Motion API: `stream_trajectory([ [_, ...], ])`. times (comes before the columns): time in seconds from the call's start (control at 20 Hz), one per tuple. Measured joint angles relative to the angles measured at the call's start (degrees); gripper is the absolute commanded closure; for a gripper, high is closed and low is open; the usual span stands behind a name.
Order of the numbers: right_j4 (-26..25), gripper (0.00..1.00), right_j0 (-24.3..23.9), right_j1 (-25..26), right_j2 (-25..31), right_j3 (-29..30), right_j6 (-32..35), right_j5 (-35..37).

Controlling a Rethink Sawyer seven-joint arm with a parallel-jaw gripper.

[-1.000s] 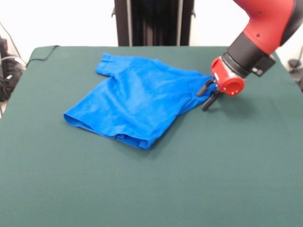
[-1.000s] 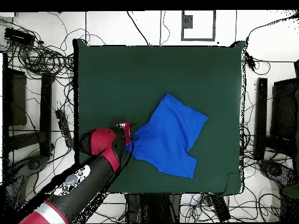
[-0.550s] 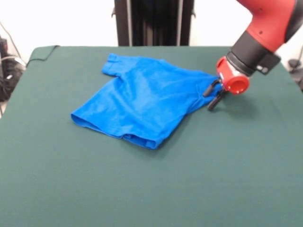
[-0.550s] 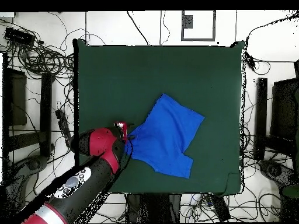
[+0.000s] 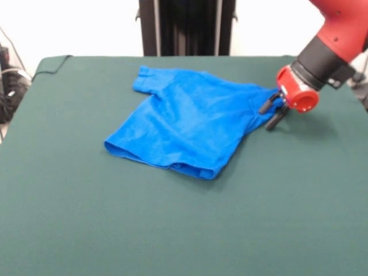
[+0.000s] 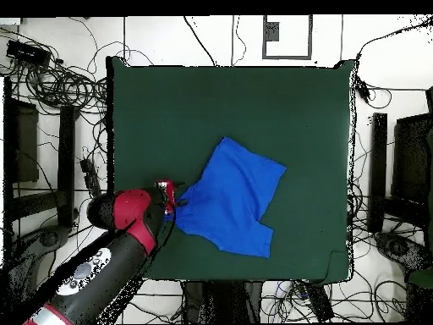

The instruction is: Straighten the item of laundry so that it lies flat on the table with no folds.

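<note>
Open gripper dragged the right edge of the blue T-shirt (image 5: 187, 126), which lay far-centre on the counter (image 5: 172, 230), still doubled; drag should stay low and slow.

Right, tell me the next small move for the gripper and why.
Probably pull a little further outward, then lift clear. The gripper is open at one edge of the shirt, which lies folded over itself on the table, so it isn't flat yet.
</note>
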Motion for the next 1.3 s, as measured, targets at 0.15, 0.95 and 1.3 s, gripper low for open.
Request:
stream_trajectory([
  [0.15,0.0,0.0,2.1,2.3,-2.3,-2.1,0.3,4.0],
  [0.95,0.1,0.0,5.4,8.8,-8.7,-6.2,0.7,8.4],
  [1.3,-0.6,0.0,5.7,9.4,-9.7,-6.5,0.7,9.7],
])
